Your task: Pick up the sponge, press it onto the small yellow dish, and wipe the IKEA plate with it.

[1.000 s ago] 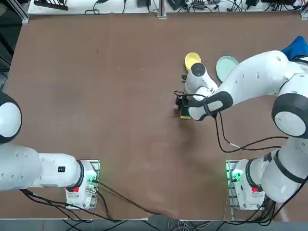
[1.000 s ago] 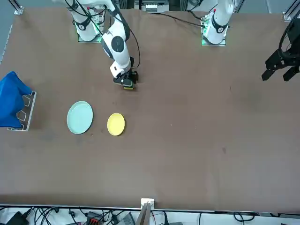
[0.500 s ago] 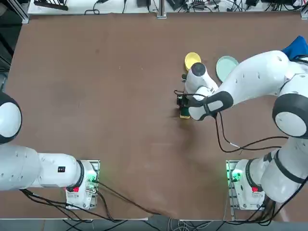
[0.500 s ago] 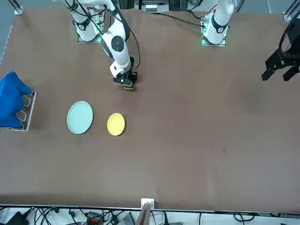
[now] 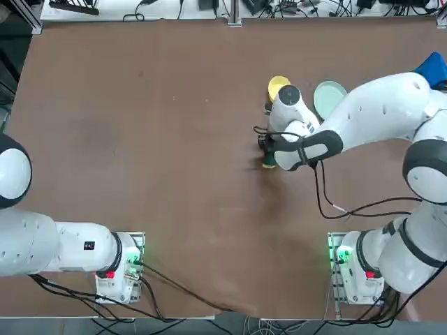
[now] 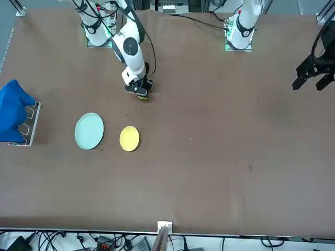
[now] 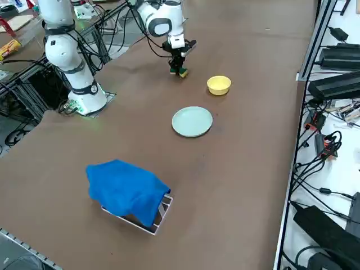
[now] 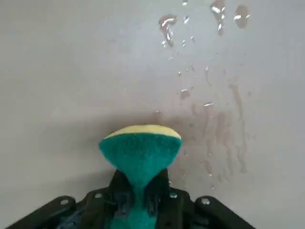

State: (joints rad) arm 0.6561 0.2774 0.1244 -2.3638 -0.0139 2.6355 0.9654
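My right gripper (image 8: 138, 193) is shut on the sponge (image 8: 140, 152), whose green top is pinched narrow between the fingers and whose yellow layer faces the table. In the top view the gripper (image 5: 267, 155) holds the sponge (image 5: 269, 162) low over the brown table, just nearer to the robot than the small yellow dish (image 5: 276, 86), which the wrist partly covers. The pale IKEA plate (image 5: 328, 98) lies to the right of the dish. The front view shows the sponge (image 6: 142, 95), the dish (image 6: 129, 138) and the plate (image 6: 89, 131) apart from each other.
Water drops (image 8: 167, 24) and wet streaks mark the table beyond the sponge. A blue cloth (image 7: 126, 191) lies over a small rack near the table's right edge. A black cable (image 5: 328, 202) trails from the right arm across the table.
The right gripper's fingers have closed in on the sponge and squeezed it narrow. The wrist has shifted slightly toward the yellow dish.
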